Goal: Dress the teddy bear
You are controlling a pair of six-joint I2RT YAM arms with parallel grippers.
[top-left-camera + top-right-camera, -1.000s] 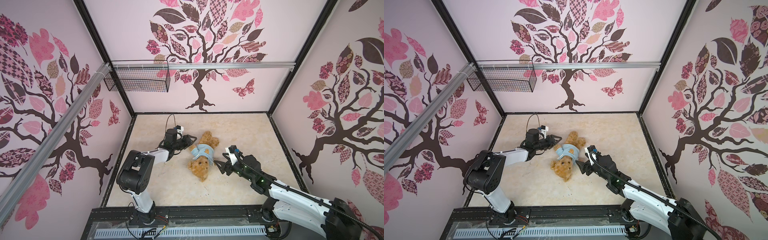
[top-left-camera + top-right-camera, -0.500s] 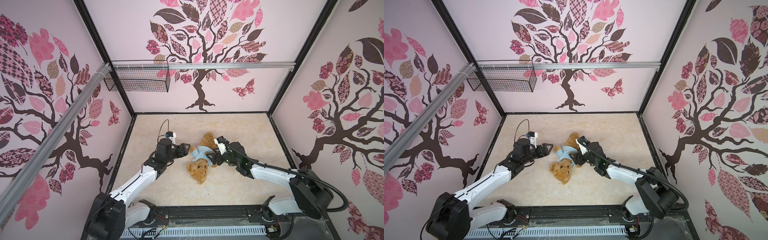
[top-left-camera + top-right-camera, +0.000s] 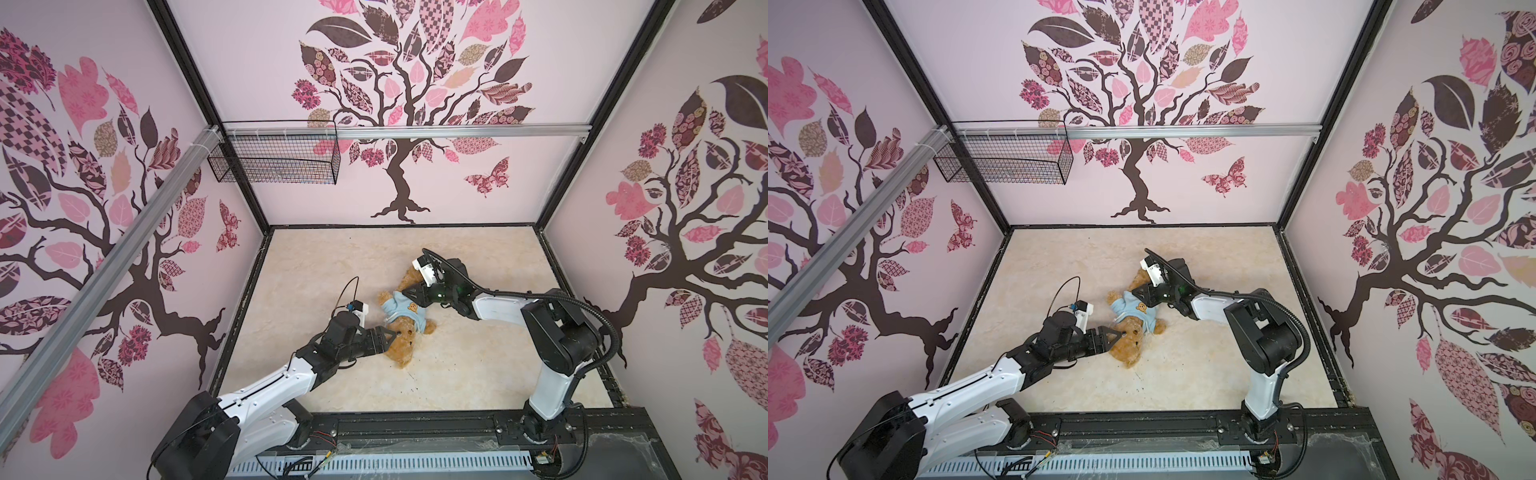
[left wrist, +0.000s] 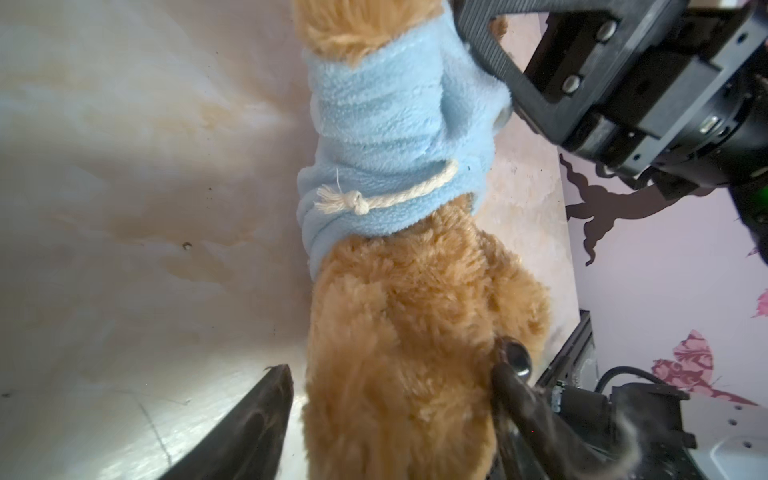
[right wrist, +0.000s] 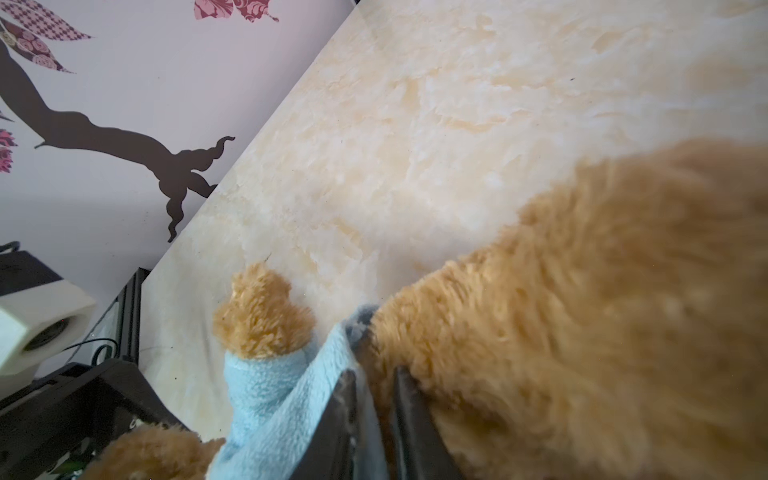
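Note:
The golden-brown teddy bear [image 3: 402, 347] lies on the floor in both top views, head toward the front and legs toward the back. It wears a light-blue shirt [image 3: 401, 311] with a small orange emblem. My left gripper [image 3: 388, 337] is open, one finger on each side of the bear's head [image 4: 415, 324]; a thin gap shows at one finger. My right gripper [image 3: 409, 291] is shut on the shirt's hem [image 5: 266, 395] next to the bear's legs [image 5: 582, 291]. One arm's paw [image 5: 262, 316] sticks out of a sleeve.
A black wire basket [image 3: 274, 160] hangs on the back wall below an aluminium rail [image 3: 457, 132]. Patterned walls close in the marble-look floor [image 3: 478, 365] on three sides. The black base frame [image 3: 415, 428] runs along the front.
My left gripper has moved from beside the bear's shirt to the front, around its head. The right gripper has swung from beside the head to the shirt's hem and shut on it.

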